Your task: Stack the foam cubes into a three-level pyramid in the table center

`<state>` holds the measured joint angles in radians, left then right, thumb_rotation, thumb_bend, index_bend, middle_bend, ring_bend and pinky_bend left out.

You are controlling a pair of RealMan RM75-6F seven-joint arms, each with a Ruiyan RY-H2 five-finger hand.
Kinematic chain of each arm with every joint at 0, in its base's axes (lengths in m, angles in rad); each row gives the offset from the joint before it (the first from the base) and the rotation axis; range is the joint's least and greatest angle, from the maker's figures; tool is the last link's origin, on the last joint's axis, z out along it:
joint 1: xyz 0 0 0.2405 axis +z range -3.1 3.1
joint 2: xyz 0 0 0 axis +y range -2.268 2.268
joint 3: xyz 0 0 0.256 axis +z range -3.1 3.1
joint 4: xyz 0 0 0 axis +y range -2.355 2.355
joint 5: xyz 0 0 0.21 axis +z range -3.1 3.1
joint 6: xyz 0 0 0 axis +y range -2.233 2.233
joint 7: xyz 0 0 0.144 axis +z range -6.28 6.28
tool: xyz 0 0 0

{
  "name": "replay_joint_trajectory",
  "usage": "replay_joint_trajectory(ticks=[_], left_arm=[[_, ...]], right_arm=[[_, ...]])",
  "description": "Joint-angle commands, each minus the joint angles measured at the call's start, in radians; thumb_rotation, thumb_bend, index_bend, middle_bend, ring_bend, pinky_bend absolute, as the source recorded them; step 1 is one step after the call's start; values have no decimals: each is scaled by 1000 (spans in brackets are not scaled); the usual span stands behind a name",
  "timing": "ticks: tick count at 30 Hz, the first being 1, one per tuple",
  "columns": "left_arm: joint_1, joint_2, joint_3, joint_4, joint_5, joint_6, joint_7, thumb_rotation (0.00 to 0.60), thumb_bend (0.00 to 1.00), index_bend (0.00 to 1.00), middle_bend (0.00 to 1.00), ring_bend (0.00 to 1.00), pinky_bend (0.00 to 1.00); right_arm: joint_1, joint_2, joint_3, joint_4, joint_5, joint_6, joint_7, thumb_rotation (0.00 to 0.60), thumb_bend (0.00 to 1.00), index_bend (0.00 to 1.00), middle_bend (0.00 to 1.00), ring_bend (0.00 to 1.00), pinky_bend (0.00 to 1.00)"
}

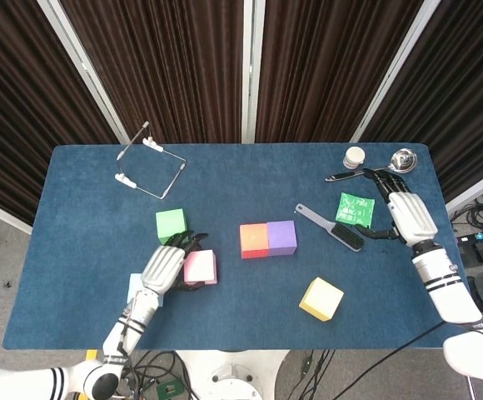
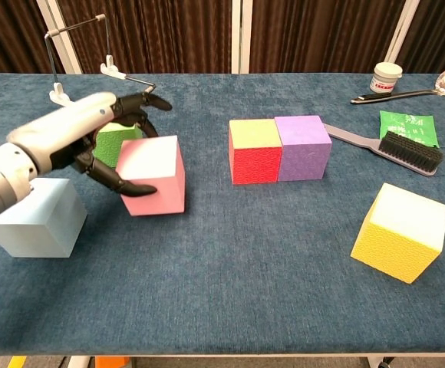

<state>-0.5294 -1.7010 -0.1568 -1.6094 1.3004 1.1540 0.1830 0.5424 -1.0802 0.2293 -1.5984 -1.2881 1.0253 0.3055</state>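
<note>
- Thin bent wire stand with white feet (image 1: 148,158): far left of the blue cloth-covered table (image 1: 241,333), well apart from the cubes.
- Pale blue foam cube (image 2: 37,218): near-left edge, mostly hidden under the left forearm in the head view.
- Left hand (image 2: 92,142): fingers wrapped round the pink foam cube (image 2: 153,175), thumb on its front face, other fingers above and behind its left side. Cube sits on the cloth, left of centre.
- Green foam cube (image 1: 171,224): just behind the left hand, on the table.
- Red foam cube with yellow-green top (image 2: 255,151) and purple foam cube (image 2: 302,146): side by side, touching, table centre. One level only.
- Yellow foam cube with white top (image 2: 400,231): near-right, alone, turned at an angle.
- Grey-handled black-bristle brush (image 1: 331,227): right of the purple cube.
- Green foil packet (image 1: 355,208): just beside the brush head.
- Right hand (image 1: 406,212): over the right edge by the packet, fingers spread, holding nothing.
- Small white jar (image 1: 355,157) and metal ladle (image 1: 383,166): far right corner.
</note>
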Motion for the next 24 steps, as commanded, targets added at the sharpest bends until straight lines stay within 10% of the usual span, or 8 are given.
replay_joint_trajectory(ticks=[1, 24], left_arm=[[-14, 11, -24, -8, 11, 3, -14, 600, 237, 141, 418, 90, 144], [-203, -51, -141, 154, -93, -163, -18, 600, 236, 137, 442, 90, 123]], right_arm=[[-3, 2, -1, 3, -2, 1, 5, 600, 131, 0, 122, 0, 0], [-11, 26, 7, -1, -22, 9, 39, 600, 132, 0, 125, 0, 0]])
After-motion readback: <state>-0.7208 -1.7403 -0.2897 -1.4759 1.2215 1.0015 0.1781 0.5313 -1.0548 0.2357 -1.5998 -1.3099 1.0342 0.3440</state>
